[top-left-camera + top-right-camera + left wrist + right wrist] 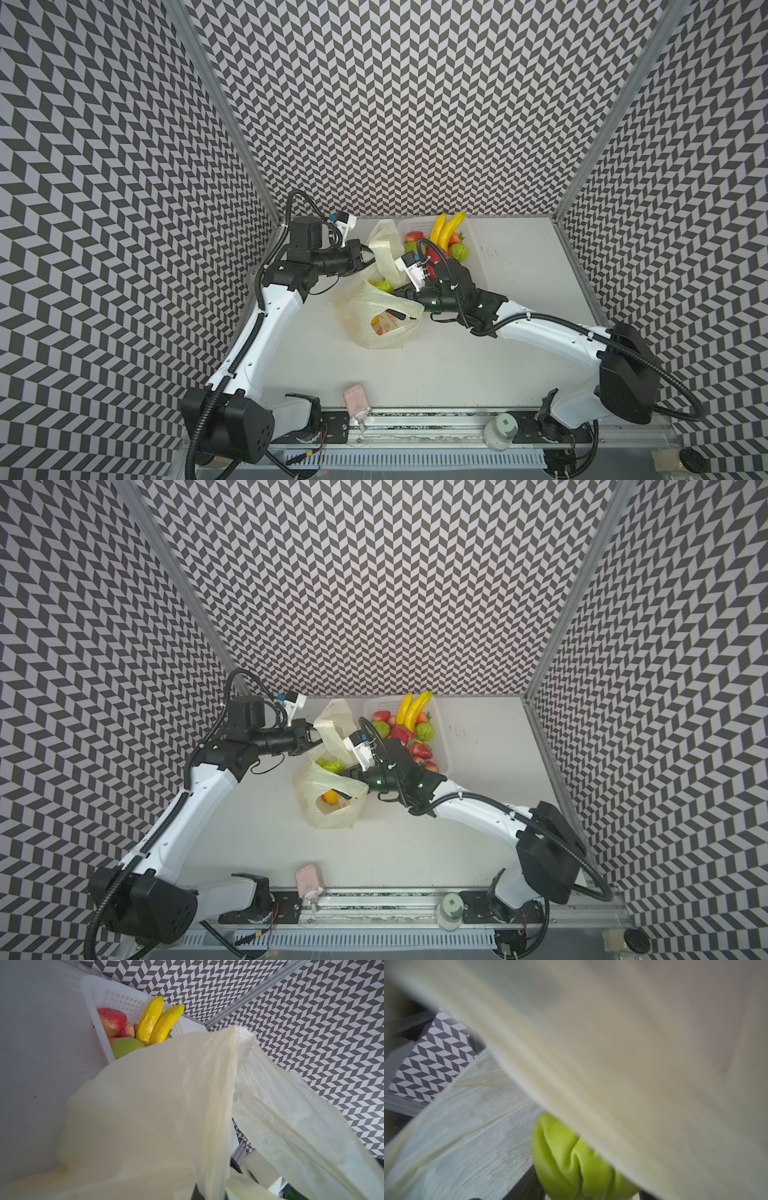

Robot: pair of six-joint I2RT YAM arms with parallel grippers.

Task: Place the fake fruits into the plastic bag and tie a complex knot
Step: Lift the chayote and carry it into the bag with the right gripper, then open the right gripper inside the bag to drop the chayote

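1. Worktop (457,374): flat, matt, pale grey sheet.

2. Pink rounded block (355,401) and pale round-capped pot (503,430): at the front rail, well to the near side of the left pincer (368,257) and the right pincer (398,293). What they are cannot be told.

3. Plastic bag (376,328): thin, translucent, pale-yellow film, crumpled. Its slumped body lies on the worktop just on the near side of the right pincer. An orange shape shows through the wall; print or fruit cannot be told. One handle strip (166,1105), taut and creased, rises to the left pincer.

4. Left pincer: black, jaws together, clamped on the handle strip.

5. Right pincer: black, its tip under a fold of bag film at the bag's mouth. Its jaws stand apart.

6. Lobed green fruit (571,1163): glossy, deeply folded skin. It sits in the bag's mouth, between the right pincer's jaws and between the two pincers in both top views.

7. Basket (124,999): rigid white plastic with square perforations and rounded corners, on the far side of the right pincer. Contents:
- red dragon fruit (401,733)
- strawberries (422,751)
- bumpy green fruit (424,731)
- smooth green fruit (126,1047)
- mottled red-and-cream peach (111,1020)
- two glossy, curved yellow bananas (149,1020), farthest, tips up against the far wall
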